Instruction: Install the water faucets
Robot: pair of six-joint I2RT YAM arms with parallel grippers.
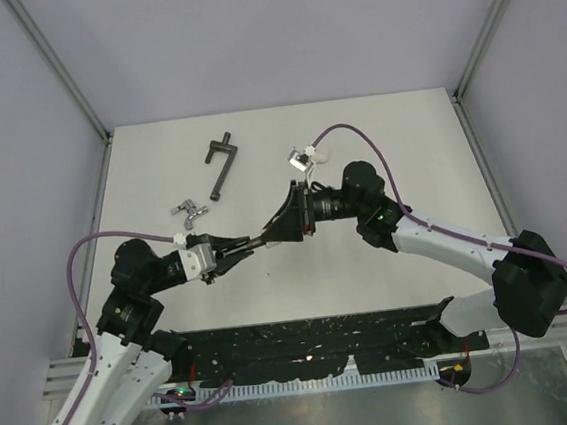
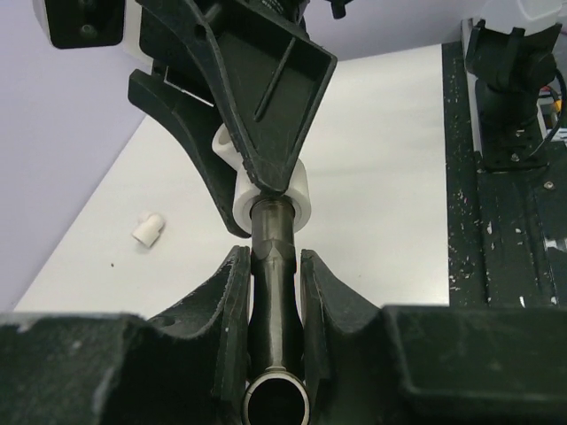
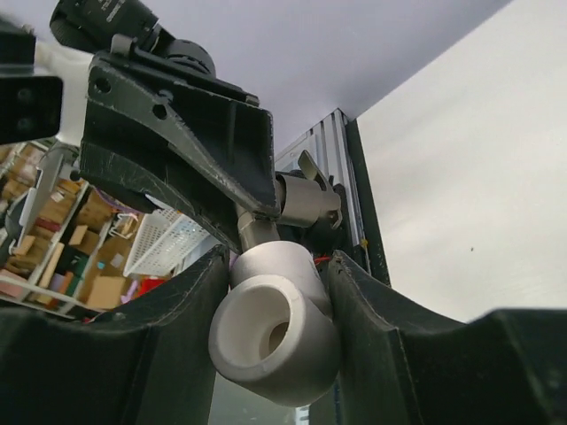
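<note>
The dark grey-bronze water faucet point(image 2: 273, 292) is held above the table, with my left gripper point(image 2: 270, 258) shut on its body. Its far end meets a white elbow fitting point(image 2: 303, 191). My right gripper point(image 3: 275, 266) is opening around that elbow fitting point(image 3: 275, 341), one finger on each side. In the top view the left gripper point(image 1: 239, 247) and right gripper point(image 1: 283, 231) face each other tip to tip over the table's middle. The shiny silver faucet point(image 1: 189, 213) lies on the table beyond the left gripper. The joint inside the elbow is hidden.
A long dark T-handled bar point(image 1: 221, 164) lies at the back of the table. Another white elbow fitting point(image 1: 310, 157) rests behind the right gripper, also seen as a loose fitting point(image 2: 147, 229) in the left wrist view. A black perforated rail point(image 1: 306, 343) runs along the near edge.
</note>
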